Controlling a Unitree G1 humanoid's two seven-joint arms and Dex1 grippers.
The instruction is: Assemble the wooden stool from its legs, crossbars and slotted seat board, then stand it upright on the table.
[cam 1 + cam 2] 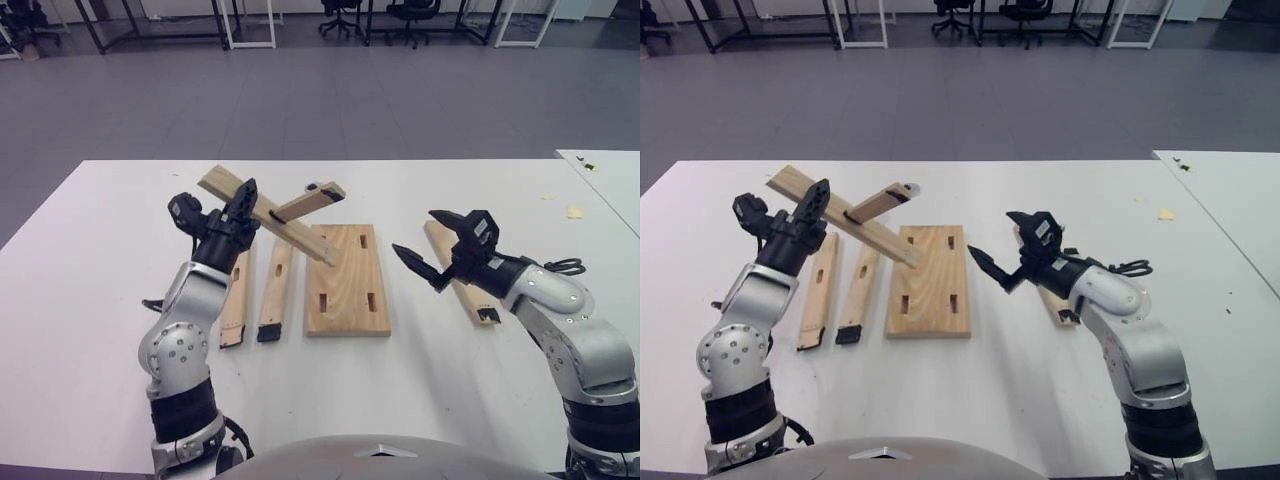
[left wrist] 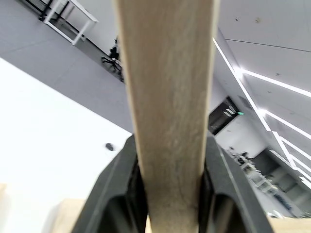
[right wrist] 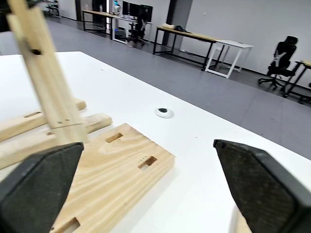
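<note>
My left gripper [image 1: 241, 206] is shut on a long wooden leg [image 1: 290, 232], holding it tilted above the table; its fingers [image 2: 121, 184] clamp both sides of the leg [image 2: 167, 97]. A shorter crossbar [image 1: 312, 203] meets that leg at a dark slot. The leg's low end hovers above the left part of the slotted seat board [image 1: 347, 285], which lies flat at the centre. Two more wooden pieces [image 1: 237, 295] [image 1: 277, 285] lie side by side left of the board. My right gripper [image 1: 415, 235] hangs open just right of the board, with another wooden piece [image 1: 462, 285] under its forearm.
A small round grommet [image 3: 164, 112] sits in the white table [image 1: 100, 260] behind the board. A second white table [image 1: 600, 170] stands close at the right. Black-framed desks and office chairs stand far back across the grey floor.
</note>
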